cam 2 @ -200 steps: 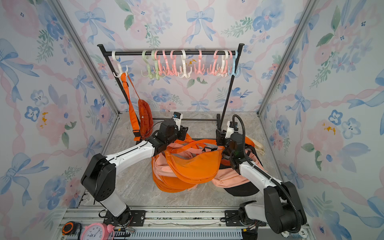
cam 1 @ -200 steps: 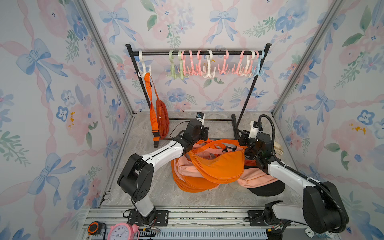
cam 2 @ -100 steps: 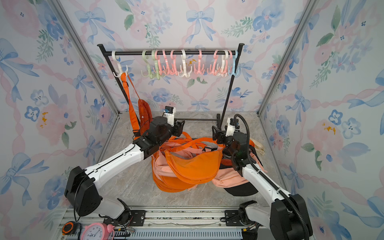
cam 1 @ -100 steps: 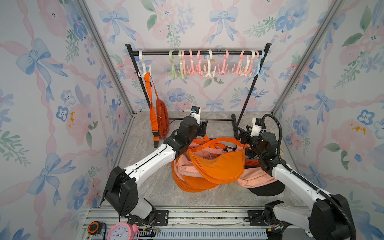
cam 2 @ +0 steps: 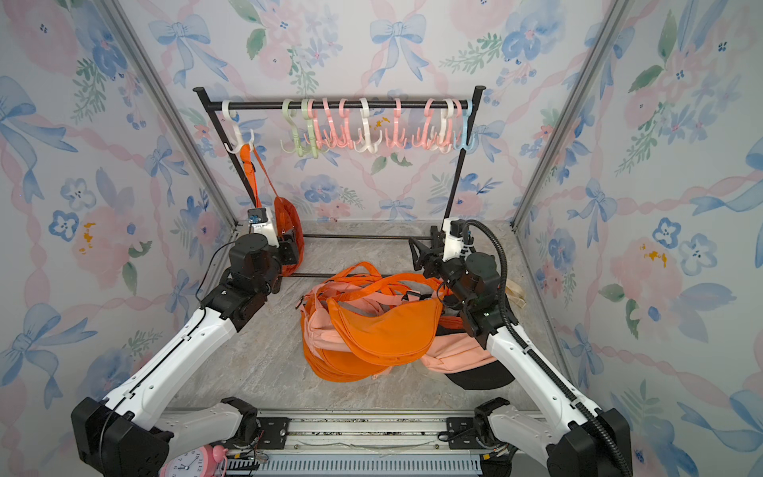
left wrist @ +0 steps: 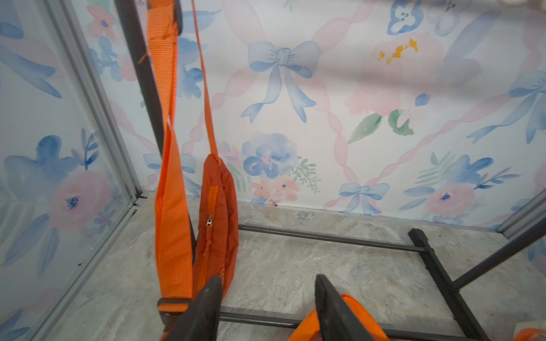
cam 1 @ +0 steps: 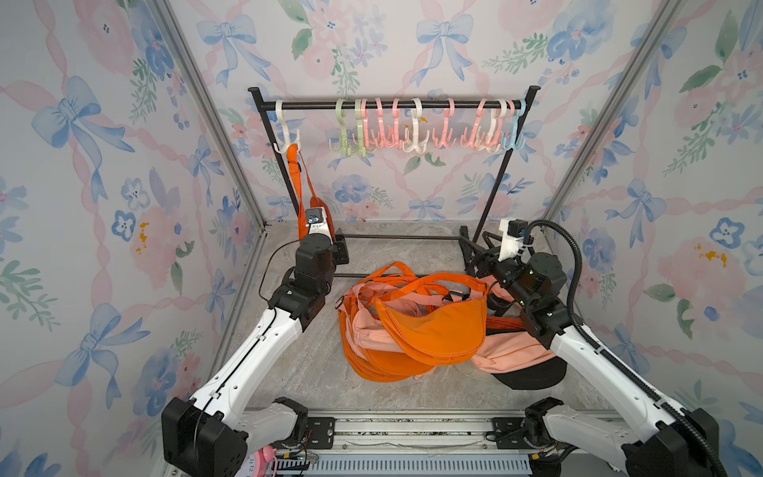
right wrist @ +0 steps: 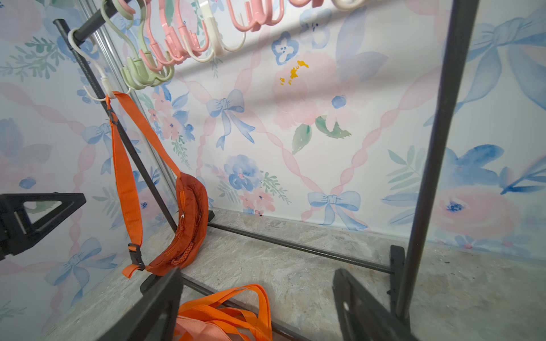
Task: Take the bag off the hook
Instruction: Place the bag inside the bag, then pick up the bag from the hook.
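- The left claw stands open. Its two dark fingers are apart with the grey marbled table and the rack's black base bar showing between them, and it grips nothing.
- One of those fingers shows in front of the lower end of the orange crescent-shaped fabric sling bag. I cannot tell whether it touches the cloth.
- In both top views this claw is held up over the table's 10 o'clock, by the rack, and points toward 12 o'clock.
- The right claw is spread wide and empty. It sits at about 2 o'clock on the table, just beside the rack's upright on that side.
- The sling bag hangs by its wide orange webbing strap from the white plastic hook. That hook sits at the 9 o'clock end of the black metal rail. The bag's body hangs low, close to the table.
- Along the rail toward 3 o'clock runs a row of green, pink, white and blue plastic hooks.
- A heap of orange and pink bags lies from the table's centre toward 4 o'clock, its straps looped loosely on top. It is well apart from the hanging bag.
- A flat black item pokes out from under the heap at 4 o'clock.
- A pink alarm clock sits past the table's 7 o'clock edge.
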Controlling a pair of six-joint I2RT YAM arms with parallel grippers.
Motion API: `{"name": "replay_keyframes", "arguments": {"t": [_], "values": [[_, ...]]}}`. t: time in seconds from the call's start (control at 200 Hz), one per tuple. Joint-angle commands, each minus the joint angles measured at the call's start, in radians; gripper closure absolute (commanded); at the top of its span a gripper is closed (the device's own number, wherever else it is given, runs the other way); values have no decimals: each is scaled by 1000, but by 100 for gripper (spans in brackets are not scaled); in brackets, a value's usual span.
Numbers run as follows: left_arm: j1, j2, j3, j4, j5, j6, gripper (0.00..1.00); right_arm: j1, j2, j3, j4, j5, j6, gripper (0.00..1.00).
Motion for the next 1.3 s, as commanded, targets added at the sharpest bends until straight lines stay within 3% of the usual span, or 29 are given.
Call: {"name": "replay_keyframes", "arguments": {"t": [0.0,0.375,0.755,0.875,1.105,1.295], "values": [[85,-13,-20,-41,7,-17,47,45,2,54,-37,-33,-39,20],[225,150,-11,34,57,-18,46,105,50,89,-11,-81,-56,20],[287,395,168,50,180,56,48,104,68,50,24,-113,-58,20],[293,416,183,59,189,61,57,104,80,52,22,-117,-62,19],[293,416,207,56,210,88,100,103,103,66,29,-132,-53,19],[291,362,197,37,264,70,100,104,112,71,33,-137,-45,19]]}}
